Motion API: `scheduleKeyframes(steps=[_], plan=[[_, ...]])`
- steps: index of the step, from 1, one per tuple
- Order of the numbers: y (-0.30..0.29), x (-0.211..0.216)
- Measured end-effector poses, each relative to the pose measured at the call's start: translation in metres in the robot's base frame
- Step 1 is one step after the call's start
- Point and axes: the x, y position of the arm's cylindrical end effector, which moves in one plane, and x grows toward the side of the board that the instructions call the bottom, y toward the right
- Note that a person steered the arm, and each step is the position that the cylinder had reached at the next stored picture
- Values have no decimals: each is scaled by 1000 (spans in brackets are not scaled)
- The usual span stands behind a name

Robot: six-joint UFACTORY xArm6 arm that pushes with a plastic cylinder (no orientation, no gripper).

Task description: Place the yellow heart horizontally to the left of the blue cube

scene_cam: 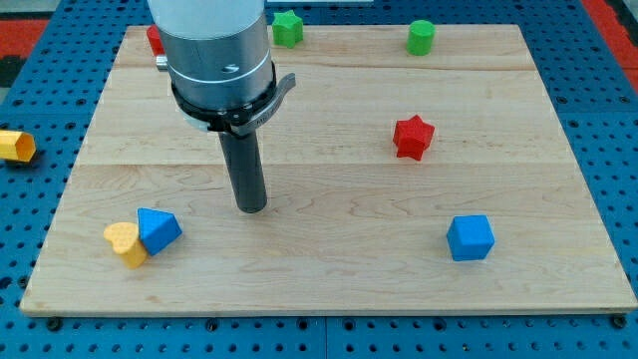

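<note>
The yellow heart (125,243) lies near the view's bottom left of the wooden board (329,279), touching a blue triangular block (159,229) on its right. The blue cube (470,237) sits at the view's bottom right, far from the heart. My tip (251,207) rests on the board, to the right of and slightly above the blue triangular block, with a gap between them. It touches no block.
A red star (413,137) lies right of centre. A green star (288,28) and a green cylinder (421,37) sit at the view's top edge. A red block (155,39) is partly hidden behind the arm. A yellow block (16,146) lies off the board, left.
</note>
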Motion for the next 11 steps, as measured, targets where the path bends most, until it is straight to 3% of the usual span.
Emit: scheduleKeyframes(steps=[4,5,6,8,9,10,11], plan=[[4,0],[4,14],[-2,58],[-34,84],[-56,105],[-165,107],[-179,71]])
